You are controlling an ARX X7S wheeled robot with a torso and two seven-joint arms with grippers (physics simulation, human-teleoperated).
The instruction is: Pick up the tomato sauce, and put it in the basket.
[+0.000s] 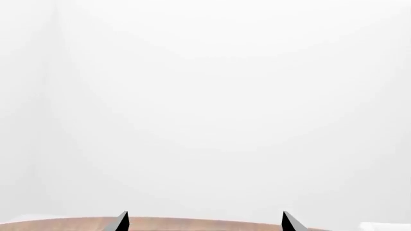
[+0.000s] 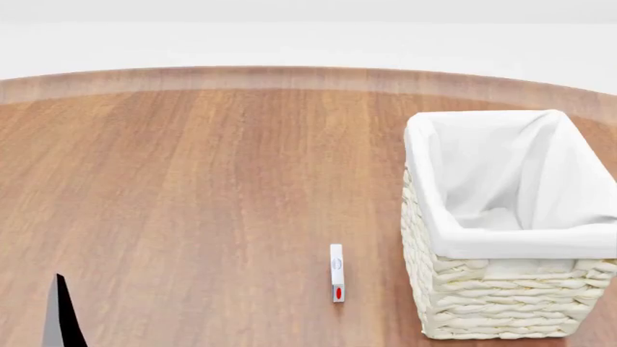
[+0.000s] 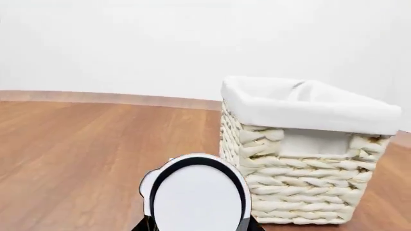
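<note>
The tomato sauce [image 3: 196,197] shows only in the right wrist view. It is a round silver-white end with a dark ring, facing the camera. So its long way points from the camera toward the basket [image 3: 301,192], and its red label is hidden. It is low and close to the camera, with the basket just behind it, at about 2 o'clock. Two small dark tips show under it, one on each side. They may be the right claw, but I cannot tell if it is pinching the can.

From the head, the basket [image 2: 482,303] stands on the brown wood surface [image 2: 193,181], with its white cloth folded over the rim. Just beside it, at its 9 o'clock, lies a thin white strip [image 2: 337,273] with a red spot at its near end. Its long way runs from 12 to 6. I cannot tell what it is.

The left claw [image 1: 205,222] is spread wide, with nothing between its two dark tips. One tip shows at the head view's 7 o'clock corner.
</note>
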